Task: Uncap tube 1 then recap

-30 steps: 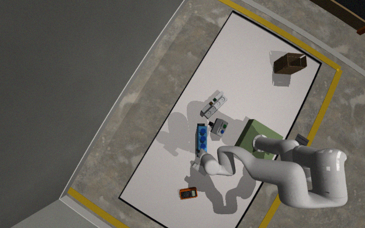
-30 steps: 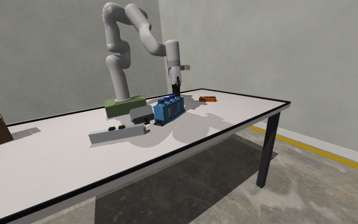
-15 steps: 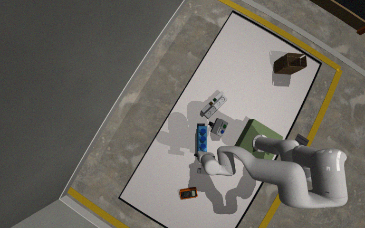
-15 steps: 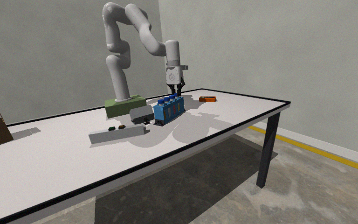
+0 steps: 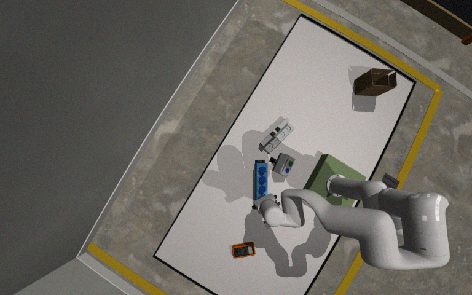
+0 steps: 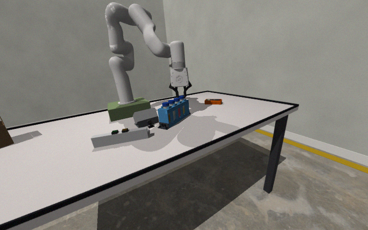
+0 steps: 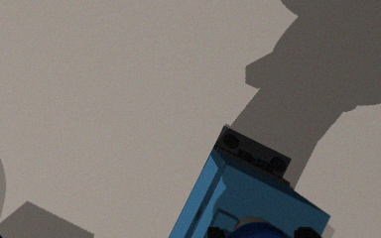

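The cap of tube 1 (image 6: 181, 97) sits at the end of the blue decapping station (image 6: 173, 113) farthest from the exterior camera, and your gripper (image 6: 180, 95) is clamped on it — fingers (image 6: 185, 90) pointing straight down, one on each side of the blue cap. In the top view the wrist covers that end of the station (image 5: 256, 180), at its 6 o'clock end, so you see only the three other blue caps (image 5: 262, 179) in a row running toward 12 o'clock. In the wrist view the station's blue block (image 7: 258, 198) fills the lower right, with the cap's rounded blue top (image 7: 253, 232) just showing at the bottom edge. Just beside the station at about 2 o'clock in the top view stands the grey key housing (image 5: 283, 165) with its blue and green keys. Beyond that, toward 1 o'clock, lies the long grey cap tray (image 5: 276, 136) with its two lamps — neither looks lit. The arm's green base block (image 5: 318, 174) is at 3 o'clock of the station. An orange meter (image 5: 243, 249) lies on the white table (image 5: 313, 51) toward 6 o'clock, and a brown box (image 5: 374, 82) is well apart at 1 o'clock.
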Controlling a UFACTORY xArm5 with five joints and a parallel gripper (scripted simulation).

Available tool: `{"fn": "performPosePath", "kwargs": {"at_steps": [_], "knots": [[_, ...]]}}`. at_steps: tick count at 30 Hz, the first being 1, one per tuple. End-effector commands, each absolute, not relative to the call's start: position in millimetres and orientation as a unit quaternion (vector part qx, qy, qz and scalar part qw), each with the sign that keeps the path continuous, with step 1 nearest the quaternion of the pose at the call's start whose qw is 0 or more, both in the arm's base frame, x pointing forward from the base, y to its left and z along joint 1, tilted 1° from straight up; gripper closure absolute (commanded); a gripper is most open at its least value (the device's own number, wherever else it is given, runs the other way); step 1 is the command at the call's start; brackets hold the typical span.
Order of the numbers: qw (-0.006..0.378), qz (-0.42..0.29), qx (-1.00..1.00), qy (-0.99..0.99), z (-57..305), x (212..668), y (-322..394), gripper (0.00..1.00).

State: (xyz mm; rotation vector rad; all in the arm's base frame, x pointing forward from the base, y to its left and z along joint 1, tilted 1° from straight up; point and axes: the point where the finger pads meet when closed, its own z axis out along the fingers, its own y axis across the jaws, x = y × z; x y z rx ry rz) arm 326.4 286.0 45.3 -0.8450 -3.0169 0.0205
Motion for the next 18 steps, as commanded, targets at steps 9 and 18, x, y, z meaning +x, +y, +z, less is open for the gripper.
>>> {"fn": "performPosePath", "kwargs": {"at_steps": [9, 18], "knots": [[0.002, 0.006, -0.110, -0.994, 46.5, 327.3, 286.8, 1.00], [0.002, 0.006, -0.110, -0.994, 46.5, 327.3, 286.8, 0.54]]}}
